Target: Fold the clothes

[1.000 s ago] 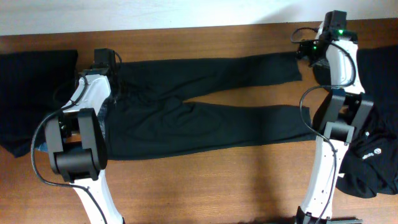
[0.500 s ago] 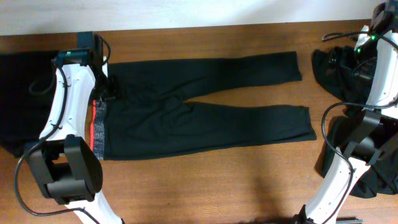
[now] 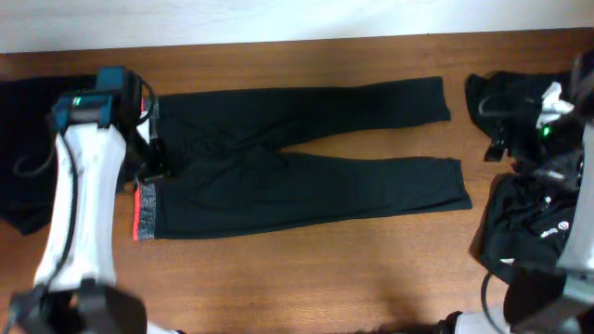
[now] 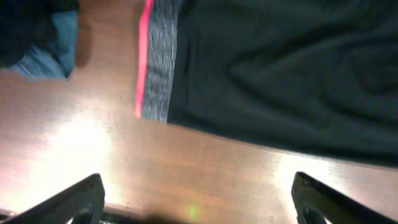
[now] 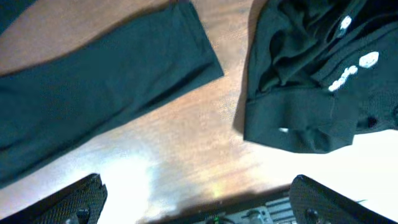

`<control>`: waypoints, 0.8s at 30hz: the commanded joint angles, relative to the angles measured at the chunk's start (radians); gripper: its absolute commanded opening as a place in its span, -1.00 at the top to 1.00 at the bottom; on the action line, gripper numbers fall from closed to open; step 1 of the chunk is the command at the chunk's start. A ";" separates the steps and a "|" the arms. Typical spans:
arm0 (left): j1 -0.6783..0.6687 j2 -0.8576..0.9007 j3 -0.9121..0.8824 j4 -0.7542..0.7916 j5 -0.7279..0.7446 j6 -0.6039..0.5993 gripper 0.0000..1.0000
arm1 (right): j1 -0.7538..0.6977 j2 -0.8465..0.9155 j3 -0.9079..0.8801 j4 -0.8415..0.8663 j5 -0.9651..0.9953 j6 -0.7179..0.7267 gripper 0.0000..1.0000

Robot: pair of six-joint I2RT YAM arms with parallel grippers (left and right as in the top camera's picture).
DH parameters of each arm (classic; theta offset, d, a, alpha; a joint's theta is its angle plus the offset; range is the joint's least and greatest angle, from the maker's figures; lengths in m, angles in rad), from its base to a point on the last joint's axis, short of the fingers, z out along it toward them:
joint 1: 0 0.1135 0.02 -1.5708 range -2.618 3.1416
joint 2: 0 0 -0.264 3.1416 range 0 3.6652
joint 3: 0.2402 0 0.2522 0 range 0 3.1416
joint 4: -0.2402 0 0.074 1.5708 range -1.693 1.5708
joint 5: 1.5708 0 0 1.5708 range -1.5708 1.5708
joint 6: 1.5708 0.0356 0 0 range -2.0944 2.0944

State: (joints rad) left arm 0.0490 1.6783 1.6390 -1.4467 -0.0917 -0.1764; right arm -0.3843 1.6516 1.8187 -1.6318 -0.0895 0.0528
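Trousers point(image 3: 297, 158) flat on table point(image 3: 278, 278): waistband corner point(image 4: 158, 62) just ahead of left end effector point(image 4: 198, 205), one cuff point(image 5: 186, 37) ahead of right end effector point(image 5: 198, 205). Both have fingers apart, empty. Overhead alone shows both legs point(image 3: 371, 102) full length

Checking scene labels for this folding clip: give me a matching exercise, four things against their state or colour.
1 trousers
2 waistband
3 logo garment
4 left claw

a open, holding nothing
b crumpled at the right end
c grey with a red edge
d spread flat, unfolded

Pairs: 1-d, 2-c, 3-b, 4-a.
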 commanded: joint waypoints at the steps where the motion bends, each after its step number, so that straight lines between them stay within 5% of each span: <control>1: 0.006 -0.174 -0.205 0.122 0.009 -0.017 -0.99 | 0.003 -0.064 -0.194 0.135 -0.004 0.015 -0.98; 5: 0.028 -0.282 -0.487 0.359 0.020 -0.016 -0.98 | 0.003 -0.086 -0.417 0.380 -0.019 0.015 -0.97; 11: 0.138 -0.216 -0.712 0.614 0.109 -0.017 -0.99 | 0.003 -0.063 -0.643 0.641 -0.084 0.011 -0.97; 24: 0.215 -0.001 -0.720 0.713 0.134 -0.016 -0.98 | 0.004 0.048 -0.729 0.736 -0.084 0.007 -0.88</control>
State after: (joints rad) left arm 0.2604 1.6398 0.9222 -0.7506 0.0235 -0.1837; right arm -0.3843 1.6810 1.0962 -0.9058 -0.1635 0.0563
